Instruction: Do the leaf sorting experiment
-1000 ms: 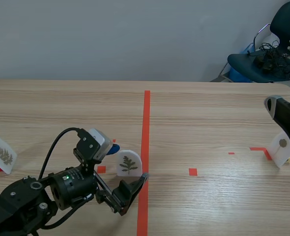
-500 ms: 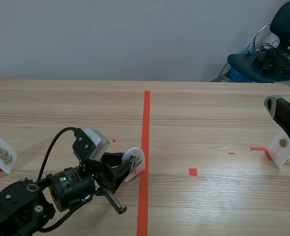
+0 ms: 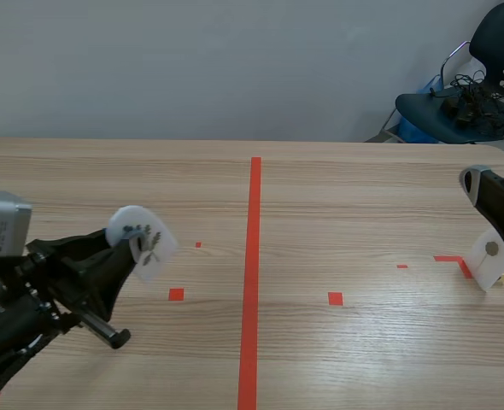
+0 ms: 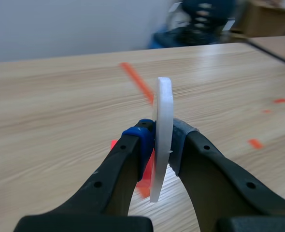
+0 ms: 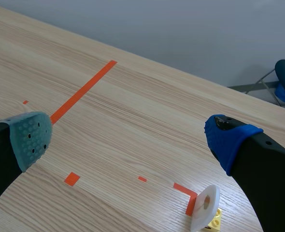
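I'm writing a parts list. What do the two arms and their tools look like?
Both arms are black. The left tool and right tool each have two thick black fingers, one blue pad, one dotted grey-green pad. The left arm carries a grey camera box.

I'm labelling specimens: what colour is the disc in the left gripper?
White, with a dark leaf print; the scene view shows the disc best.

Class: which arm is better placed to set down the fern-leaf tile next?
Left. The left pincer is shut on the white arched plastic tile with a fern leaf; the right pincer is open, far off.
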Controlling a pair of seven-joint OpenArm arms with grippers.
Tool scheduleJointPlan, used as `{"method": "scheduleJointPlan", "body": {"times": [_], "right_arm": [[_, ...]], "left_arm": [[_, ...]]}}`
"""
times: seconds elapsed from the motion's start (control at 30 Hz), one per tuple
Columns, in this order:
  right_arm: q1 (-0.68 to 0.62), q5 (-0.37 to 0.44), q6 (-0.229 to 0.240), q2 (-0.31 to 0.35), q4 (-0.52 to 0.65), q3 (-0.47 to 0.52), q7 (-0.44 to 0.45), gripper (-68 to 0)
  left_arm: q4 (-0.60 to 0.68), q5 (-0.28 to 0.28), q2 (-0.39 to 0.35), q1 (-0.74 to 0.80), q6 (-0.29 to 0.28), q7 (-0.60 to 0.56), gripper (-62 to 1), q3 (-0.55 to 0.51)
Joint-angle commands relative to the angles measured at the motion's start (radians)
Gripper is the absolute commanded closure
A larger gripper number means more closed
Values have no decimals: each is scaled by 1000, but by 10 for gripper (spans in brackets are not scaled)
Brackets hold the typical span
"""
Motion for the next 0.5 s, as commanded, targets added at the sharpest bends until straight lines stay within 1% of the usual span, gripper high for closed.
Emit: {"method": "scheduleJointPlan", "body": {"times": [0.0,0.1,0.13,0.17,0.23,0.3,0.33,0.47], "right_arm": [[4,19,1,16,17,12,19,-679],[3,19,1,16,17,12,19,-679],[3,19,1,16,17,12,19,-679],[3,19,1,16,17,12,19,-679],[4,19,1,16,17,12,19,-679],[4,19,1,16,17,12,19,-679],[4,19,1,16,17,12,19,-679],[4,19,1,16,17,12,19,-679]], "left_arm": [[-31,-27,5,-5,38,-24,-44,-15],[-72,-37,5,-6,125,-15,-44,-67],[-90,-50,4,-7,142,-15,-44,-80],[-110,-79,3,-10,157,-15,-44,-90],[-161,-137,2,-27,176,-12,-44,-104],[-220,-163,2,-57,198,-11,-44,-109],[-249,-164,2,-73,208,-12,-44,-112],[-343,-163,-1,-129,209,-13,-45,-115]]}}
